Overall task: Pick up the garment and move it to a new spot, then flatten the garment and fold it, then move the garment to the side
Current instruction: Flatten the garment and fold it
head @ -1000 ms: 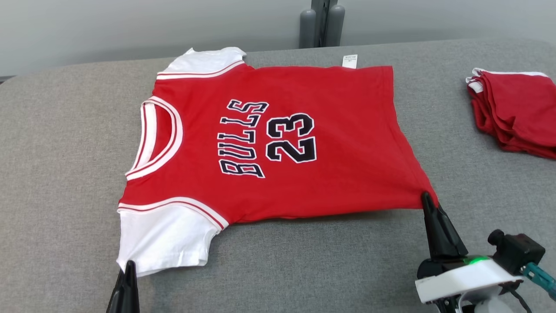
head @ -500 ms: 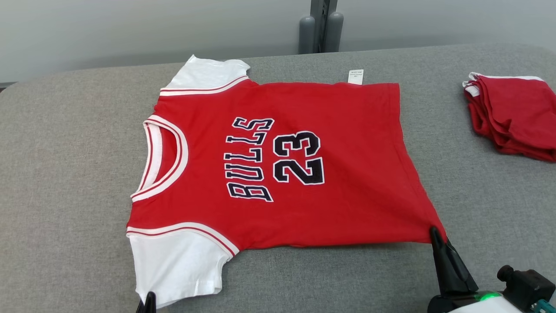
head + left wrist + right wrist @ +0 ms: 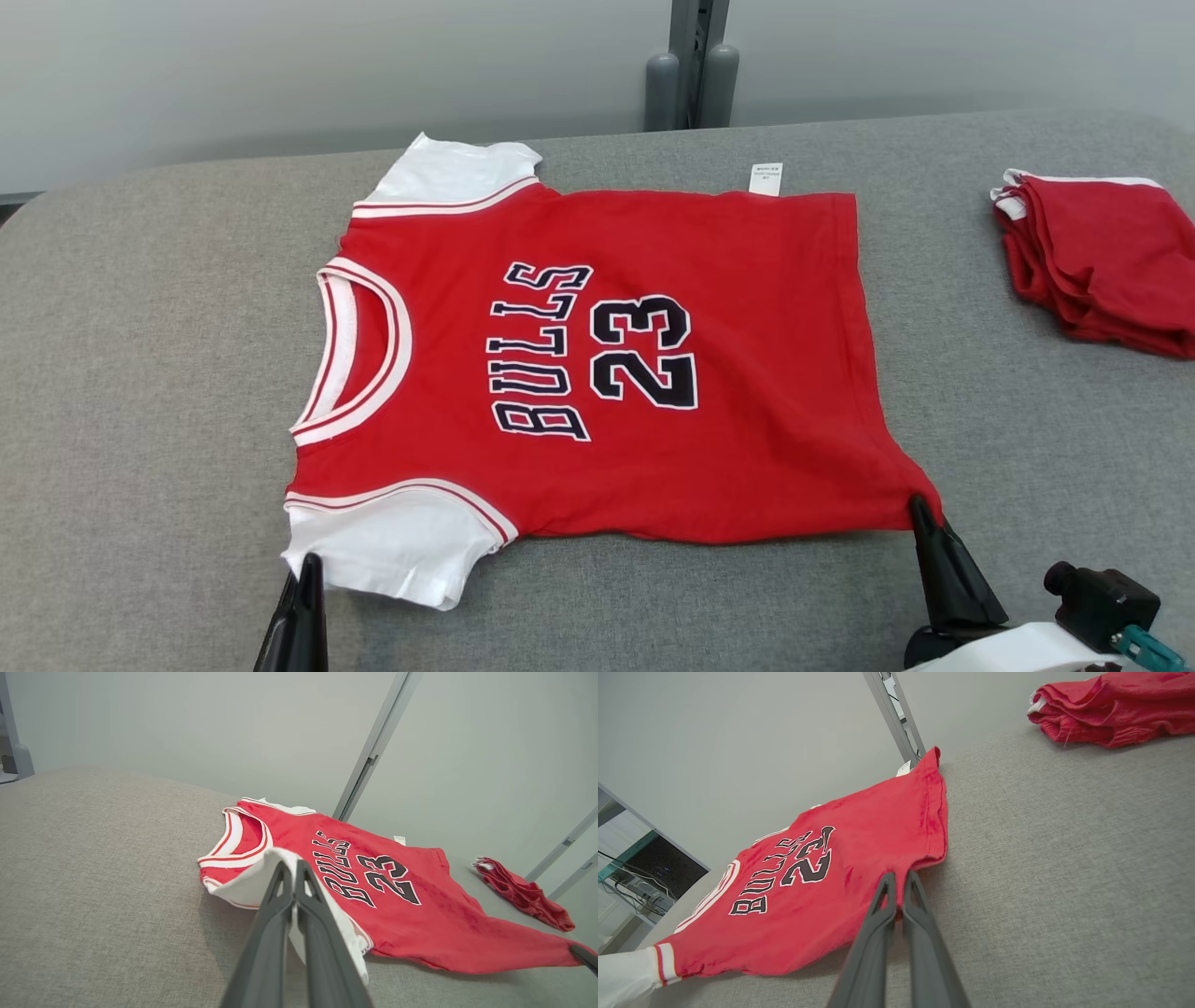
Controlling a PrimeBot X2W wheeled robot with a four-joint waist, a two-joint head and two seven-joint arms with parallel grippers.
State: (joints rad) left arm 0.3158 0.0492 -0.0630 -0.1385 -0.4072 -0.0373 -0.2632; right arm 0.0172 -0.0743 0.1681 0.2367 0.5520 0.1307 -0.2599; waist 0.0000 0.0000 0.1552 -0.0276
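The Bulls jersey (image 3: pixel 597 373) looks soft and limp. The left hand (image 3: pixel 306 565) pinches its sleeve, the right hand (image 3: pixel 919 509) its hem corner.

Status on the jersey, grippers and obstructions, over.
Left gripper shut on jersey sleeve; right gripper shut on hem corner. Jersey spread face up on grey table. Folded red pile far right, apart from it.

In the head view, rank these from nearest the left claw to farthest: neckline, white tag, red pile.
1. Neckline, just beyond the left gripper.
2. White tag, on the jersey's far edge.
3. Red pile, far right.
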